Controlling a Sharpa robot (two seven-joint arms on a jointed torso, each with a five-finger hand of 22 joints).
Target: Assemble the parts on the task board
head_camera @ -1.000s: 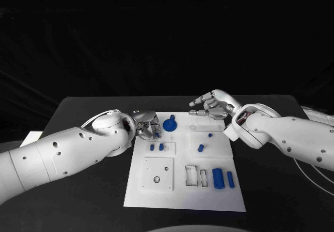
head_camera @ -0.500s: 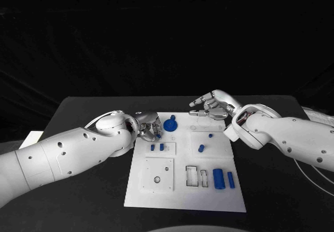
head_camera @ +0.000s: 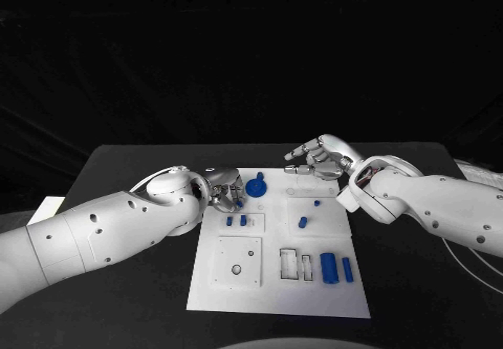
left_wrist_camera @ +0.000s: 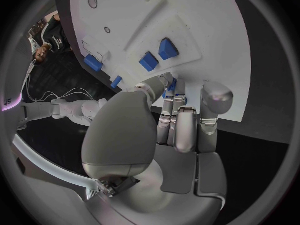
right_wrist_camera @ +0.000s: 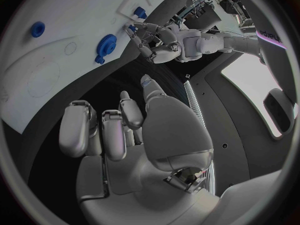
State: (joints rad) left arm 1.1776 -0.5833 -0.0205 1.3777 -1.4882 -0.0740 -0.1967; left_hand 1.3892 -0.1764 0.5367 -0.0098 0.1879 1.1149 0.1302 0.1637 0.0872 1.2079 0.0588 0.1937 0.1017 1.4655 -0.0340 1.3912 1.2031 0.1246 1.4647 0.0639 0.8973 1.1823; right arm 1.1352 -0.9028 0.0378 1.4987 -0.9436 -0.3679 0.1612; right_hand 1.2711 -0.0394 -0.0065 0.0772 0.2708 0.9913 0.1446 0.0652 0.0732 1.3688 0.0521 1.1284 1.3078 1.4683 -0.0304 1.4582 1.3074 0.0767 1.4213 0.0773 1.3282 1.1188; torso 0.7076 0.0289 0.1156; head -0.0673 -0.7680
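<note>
The white task board (head_camera: 262, 299) lies in the middle of the black table. My left hand (head_camera: 222, 190) hovers over the board's far left corner, just left of a blue gear (head_camera: 258, 189). In the left wrist view its curled fingers (left_wrist_camera: 181, 120) pinch a small blue part (left_wrist_camera: 170, 86) against the thumb. The right wrist view shows that hand (right_wrist_camera: 156, 41) beside the gear (right_wrist_camera: 106, 44). My right hand (head_camera: 323, 161) hangs above the board's far edge with its fingers (right_wrist_camera: 103, 130) half bent and apart, holding nothing.
Two small blue blocks (head_camera: 236, 220) stand below the left hand, with a blue peg (head_camera: 302, 222) and a smaller piece (head_camera: 317, 202) to their right. A blue cylinder (head_camera: 329, 268) and a thin bar (head_camera: 347, 270) lie near rectangular slots (head_camera: 288, 264).
My left hand has barely moved. The right hand and the parts on the board have stayed put.
</note>
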